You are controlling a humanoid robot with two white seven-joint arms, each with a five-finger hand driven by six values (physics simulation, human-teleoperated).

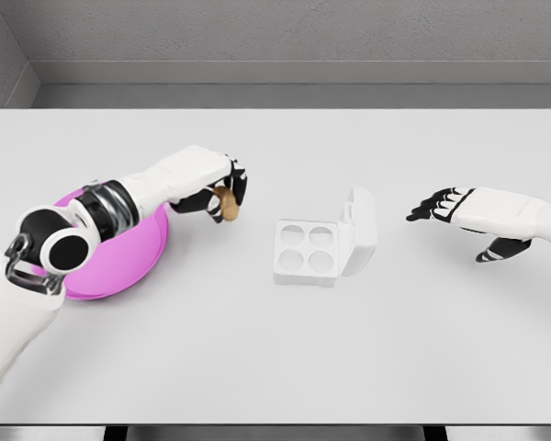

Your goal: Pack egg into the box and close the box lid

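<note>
Egg (227, 204) sits pinched in the left hand (213, 190), held just past the rim of the pink plate (129, 262) and above the white table (275, 367). The box (308, 250) stands apart to the right, lid (360, 230) tipped up, its four cups empty. The right hand (459, 209) hovers beyond, fingers spread, holding nothing.

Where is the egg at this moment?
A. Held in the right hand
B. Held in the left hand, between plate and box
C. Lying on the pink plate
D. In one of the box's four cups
B: the brown egg sits in the curled fingers of the left hand, right of the pink plate; the open box shows four empty cups.
</note>
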